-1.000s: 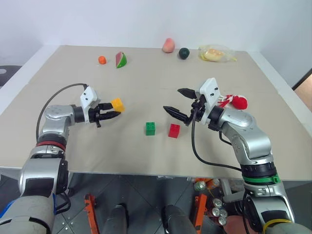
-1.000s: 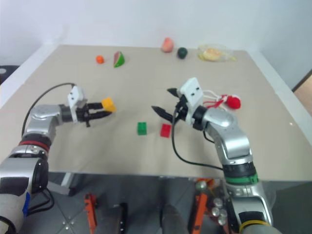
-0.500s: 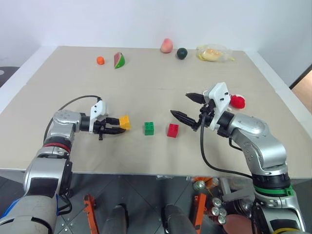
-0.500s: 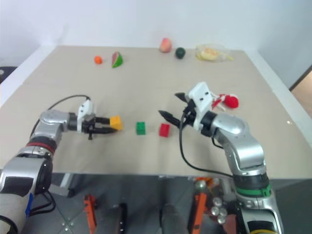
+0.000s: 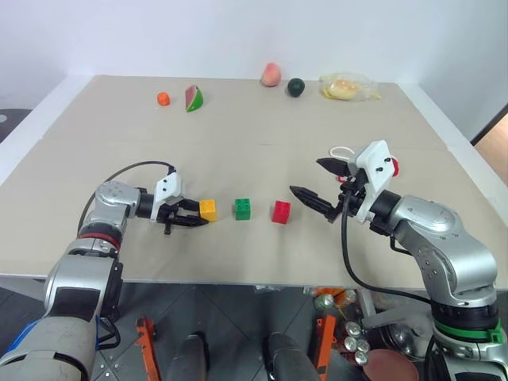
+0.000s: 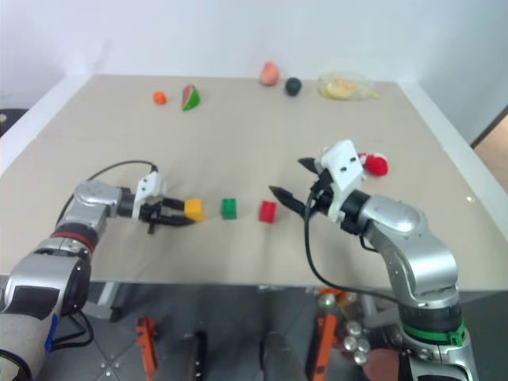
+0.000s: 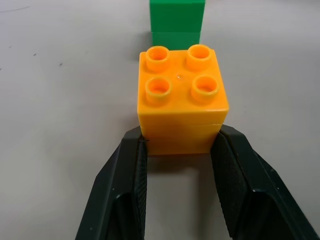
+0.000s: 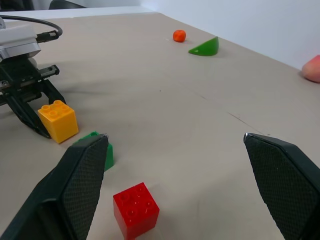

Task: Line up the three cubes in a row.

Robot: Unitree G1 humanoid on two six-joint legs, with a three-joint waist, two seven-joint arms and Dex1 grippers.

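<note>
Left jaws clamped on yellow cube (image 7: 182, 95) beside green cube (image 5: 243, 209) and red cube (image 5: 281, 212); right jaws wide, empty; no legible writing.

The green cube (image 7: 177, 22) is cut off by the left wrist view's edge; in the right wrist view a finger (image 8: 80, 187) half hides it.

Setting: we take this for a robotics test room. Evidence we see: a plain beige table (image 5: 262, 127) against a bare white wall (image 5: 238, 32); toy props along the far edge, namely a watermelon slice (image 5: 195, 98), a peach (image 5: 271, 74) and a small orange ball (image 5: 163, 98); loose drink cans (image 5: 349, 337) on the floor beneath.
</note>
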